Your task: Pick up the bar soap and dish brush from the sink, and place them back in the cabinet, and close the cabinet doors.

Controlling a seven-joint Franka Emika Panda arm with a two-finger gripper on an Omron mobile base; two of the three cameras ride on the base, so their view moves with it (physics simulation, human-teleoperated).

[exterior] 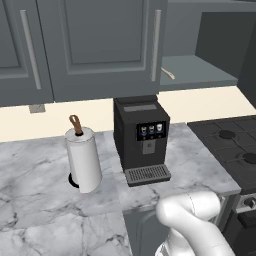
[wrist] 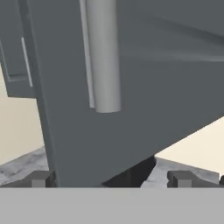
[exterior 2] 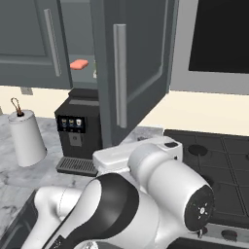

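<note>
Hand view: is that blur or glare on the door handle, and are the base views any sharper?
Hand view: no glare; the cabinet door and its handle sit very close, flat-shaded, edges soft. Left base view: even light, the coffee machine crisp. Right base view: the bar soap clear on the shelf, the arm blocks the foreground.

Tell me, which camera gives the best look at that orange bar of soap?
The right base view: the bar soap lies on the cabinet shelf, seen through the gap beside the open door. In the left base view the other door covers the spot. The hand view looks closely at the door and handle.
</note>
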